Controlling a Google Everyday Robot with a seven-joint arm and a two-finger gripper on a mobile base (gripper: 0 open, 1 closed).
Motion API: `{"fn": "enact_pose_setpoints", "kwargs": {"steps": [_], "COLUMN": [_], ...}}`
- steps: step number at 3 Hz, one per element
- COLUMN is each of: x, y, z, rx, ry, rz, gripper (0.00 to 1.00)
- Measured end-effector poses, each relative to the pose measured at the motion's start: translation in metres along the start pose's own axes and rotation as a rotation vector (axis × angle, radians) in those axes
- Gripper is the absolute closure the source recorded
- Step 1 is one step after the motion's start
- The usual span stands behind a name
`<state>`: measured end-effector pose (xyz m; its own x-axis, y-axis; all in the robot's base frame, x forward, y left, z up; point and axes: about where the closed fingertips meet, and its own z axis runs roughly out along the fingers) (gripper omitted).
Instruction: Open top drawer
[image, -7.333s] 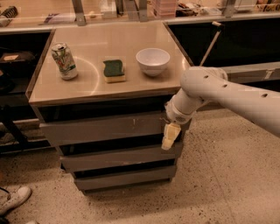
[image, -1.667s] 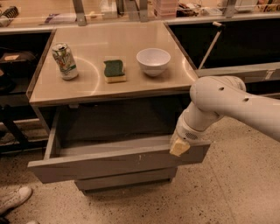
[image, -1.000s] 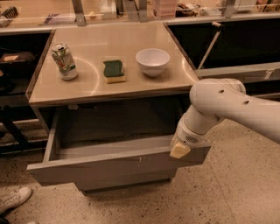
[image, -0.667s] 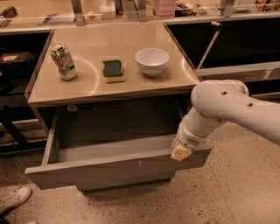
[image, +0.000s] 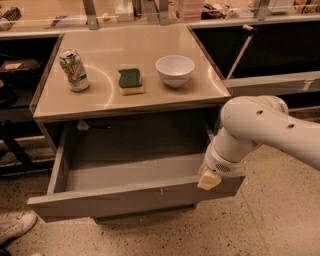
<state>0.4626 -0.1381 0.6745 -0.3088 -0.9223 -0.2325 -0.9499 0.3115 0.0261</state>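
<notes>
Top drawer (image: 125, 202) stands well out below surface (image: 100, 95), deep box exposed. Claw (image: 209, 179) sits at front's upper edge, near right end. We judge it placed there for pulling; clamped or apart, we cannot tell. Task looks near done.

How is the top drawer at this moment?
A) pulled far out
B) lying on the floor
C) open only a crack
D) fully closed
A: the top drawer stands far out from the cabinet, its grey inside showing, with the gripper at the right end of its front.
</notes>
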Motion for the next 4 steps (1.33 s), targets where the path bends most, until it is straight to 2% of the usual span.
{"fn": "enact_pose_setpoints", "kwargs": {"steps": [1,4], "x": [0.012,0.018], "y": [0.027,0.04], "z": [-0.002,-0.004], "rx": [-0.022,-0.024], "ry": [0.017,0.039], "rz": [0.035,0.058], "gripper": [1.0,1.0]}}
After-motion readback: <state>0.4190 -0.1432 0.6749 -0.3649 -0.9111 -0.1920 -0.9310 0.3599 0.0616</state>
